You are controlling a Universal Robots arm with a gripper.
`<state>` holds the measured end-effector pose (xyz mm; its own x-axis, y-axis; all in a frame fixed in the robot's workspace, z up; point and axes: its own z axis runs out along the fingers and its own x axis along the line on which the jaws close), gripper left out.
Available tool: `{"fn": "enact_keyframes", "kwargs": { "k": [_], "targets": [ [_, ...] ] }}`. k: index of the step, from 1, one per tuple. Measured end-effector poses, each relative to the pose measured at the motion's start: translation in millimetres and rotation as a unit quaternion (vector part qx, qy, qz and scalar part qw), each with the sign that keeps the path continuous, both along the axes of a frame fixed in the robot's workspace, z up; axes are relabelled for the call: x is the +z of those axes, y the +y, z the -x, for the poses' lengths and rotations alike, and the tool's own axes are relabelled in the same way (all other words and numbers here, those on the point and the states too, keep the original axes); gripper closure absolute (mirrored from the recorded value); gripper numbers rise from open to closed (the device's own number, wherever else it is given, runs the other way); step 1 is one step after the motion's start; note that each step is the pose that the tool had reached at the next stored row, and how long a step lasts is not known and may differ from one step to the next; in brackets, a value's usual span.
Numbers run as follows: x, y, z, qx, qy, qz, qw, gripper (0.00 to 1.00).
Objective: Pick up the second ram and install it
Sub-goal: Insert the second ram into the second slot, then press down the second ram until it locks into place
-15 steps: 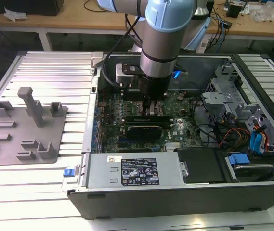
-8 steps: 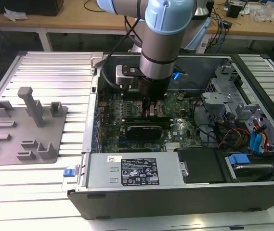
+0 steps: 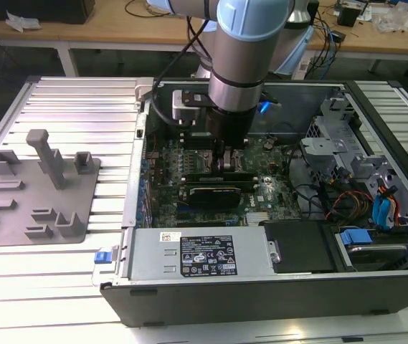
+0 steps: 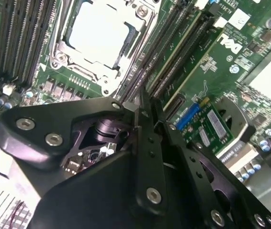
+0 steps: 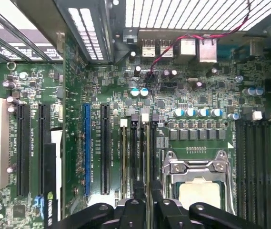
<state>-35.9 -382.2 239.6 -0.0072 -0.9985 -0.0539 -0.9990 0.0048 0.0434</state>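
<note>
Now, surface: ribbed metal table (image 3: 60, 100), open computer case (image 3: 261, 287).
Room: wooden benches (image 3: 117, 32) behind.
Gripper (image 4: 147, 107): fingers nearly together over memory slots (image 4: 173, 57); grasp unclear.

Hand (image 5: 145, 202) over motherboard (image 5: 192, 90) (memory slots (image 5: 137, 152))

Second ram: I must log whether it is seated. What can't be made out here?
1. The second ram's seating: in both wrist views the pincer covers the memory slots below it.
2. Exterior view: the arm hides only the back edge of that spot.
3. First wrist view: the picture edge cuts off the slots' ends.
</note>
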Motion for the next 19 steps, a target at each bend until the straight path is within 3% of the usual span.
{"fn": "enact_keyframes", "kwargs": {
  "k": [1,3,5,7,11,12,19],
  "targets": [
    [6.1,0.0,0.0,0.0,0.0,0.0,1.0,0.84],
    [10.9,0.0,0.0,0.0,0.0,0.0,1.0,0.84],
    [11.6,0.0,-2.3,0.0,0.0,-0.0001,1.0,0.84],
    [11.6,-0.1,-15.5,0.0,0.0002,0.0,1.0,0.84],
    [11.6,0.0,-16.4,0.0,0.0001,-0.0001,1.0,0.85],
    [11.6,0.0,-16.4,0.0,0.0001,0.0,1.0,0.92],
    [11.6,0.0,-16.7,0.0,0.0001,-0.0001,1.0,0.92]
  ]
}}
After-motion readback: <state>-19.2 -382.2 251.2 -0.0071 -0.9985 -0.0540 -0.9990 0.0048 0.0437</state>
